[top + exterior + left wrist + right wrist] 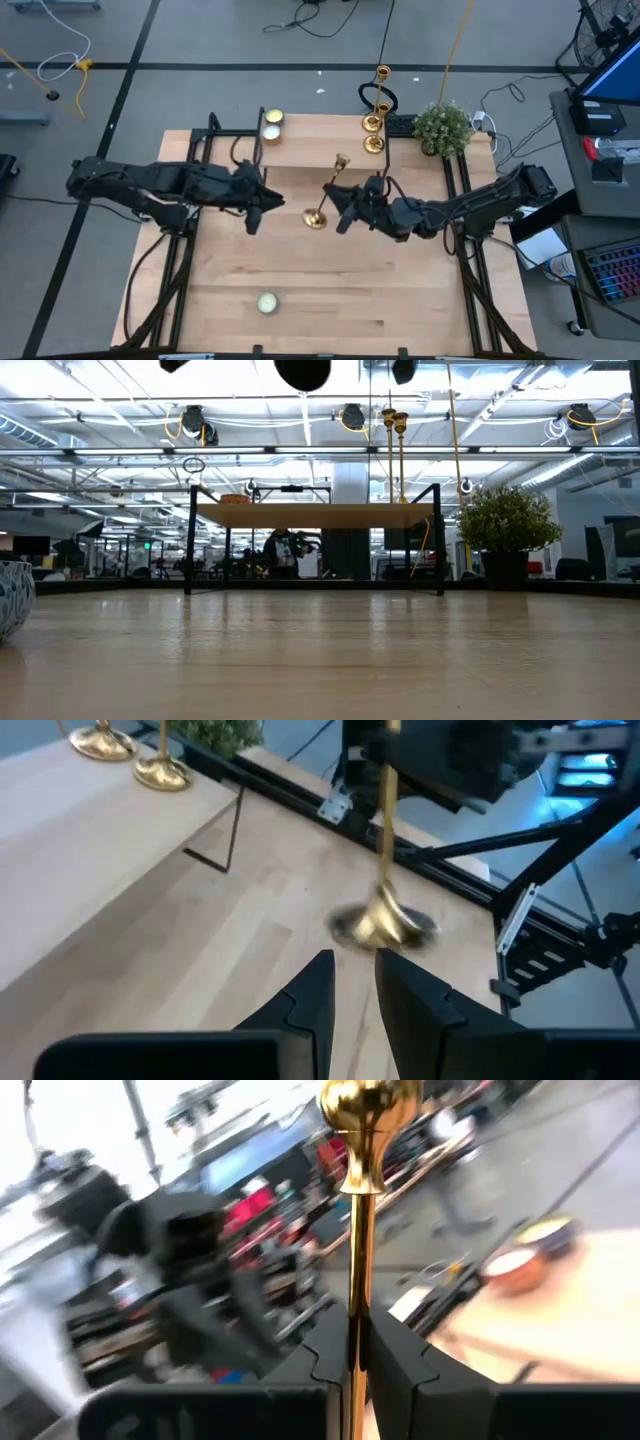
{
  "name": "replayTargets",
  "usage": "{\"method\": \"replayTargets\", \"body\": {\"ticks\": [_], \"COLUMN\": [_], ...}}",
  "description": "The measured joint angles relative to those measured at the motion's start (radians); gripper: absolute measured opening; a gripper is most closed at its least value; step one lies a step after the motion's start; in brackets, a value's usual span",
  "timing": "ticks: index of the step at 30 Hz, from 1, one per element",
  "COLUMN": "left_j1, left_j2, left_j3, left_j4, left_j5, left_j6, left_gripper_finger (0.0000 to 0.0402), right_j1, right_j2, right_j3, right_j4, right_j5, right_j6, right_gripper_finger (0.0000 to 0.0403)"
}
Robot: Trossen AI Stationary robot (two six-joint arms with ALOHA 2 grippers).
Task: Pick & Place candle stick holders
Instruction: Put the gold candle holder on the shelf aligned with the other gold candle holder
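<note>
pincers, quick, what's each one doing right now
left pincer: slightly open, holding nothing, just short of the candlestick's base.
right pincer: shut on the gold candlestick holder, gripping its stem.

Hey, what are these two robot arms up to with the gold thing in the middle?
The right gripper is shut on the slim stem of a gold candle stick holder, held near the middle of the wooden table. The left gripper sits just beside its base, fingers only slightly apart, holding nothing. Two more gold holders stand at the table's far edge beside a small potted plant.
</note>
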Motion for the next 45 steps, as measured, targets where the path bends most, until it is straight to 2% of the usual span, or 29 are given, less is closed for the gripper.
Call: {"method": "replayTargets", "body": {"ticks": [3, 6, 9, 11, 13, 15, 23, 27, 30, 34, 45], "left_j1": [-0.032, -0.063, -0.092, -0.113, -0.131, -0.144, -0.165, -0.165, -0.156, -0.141, -0.078], "left_j2": [-0.027, -0.039, -0.04, -0.04, -0.039, -0.035, -0.034, -0.034, -0.034, -0.034, -0.034], "left_j3": [0.0, 0.0, 0.0, 0.0, 0.0, 0.0, 0.0, 0.0, 0.0, 0.0, 0.0], "left_j4": [-0.004, -0.021, -0.044, -0.07, -0.091, -0.108, -0.119, -0.108, -0.097, -0.103, -0.224], "left_j5": [-0.037, -0.068, -0.1, -0.116, -0.131, -0.151, -0.26, -0.351, -0.391, -0.4, -0.4], "left_j6": [0.0, 0.0, -0.005, -0.016, -0.031, -0.043, -0.049, -0.05, -0.071, -0.087, 0.032], "left_gripper_finger": [0.0081, 0.0081, 0.0081, 0.0081, 0.0081, 0.0081, 0.0081, 0.0081, 0.0081, 0.0081, 0.0081], "right_j1": [-0.008, -0.008, 0.002, 0.015, 0.02, 0.02, -0.004, -0.029, -0.057, -0.096, -0.243], "right_j2": [-0.001, 0.0, -0.001, 0.012, 0.026, 0.027, 0.027, 0.026, 0.008, -0.002, -0.002], "right_j3": [0.04, 0.121, 0.244, 0.319, 0.365, 0.37, 0.305, 0.21, 0.151, 0.113, 0.108], "right_j4": [-0.049, -0.18, -0.413, -0.567, -0.625, -0.604, -0.59, -0.594, -0.59, -0.587, -0.594], "right_j5": [0.081, 0.187, 0.359, 0.532, 0.646, 0.693, 0.719, 0.706, 0.641, 0.608, 0.586], "right_j6": [-0.071, -0.183, -0.227, -0.224, -0.243, -0.279, -0.294, -0.223, -0.144, -0.125, -0.141], "right_gripper_finger": [0.0013, 0.0013, 0.0013, 0.0013, 0.0013, 0.0013, 0.0013, 0.0013, 0.0013, 0.0013, 0.0013]}}
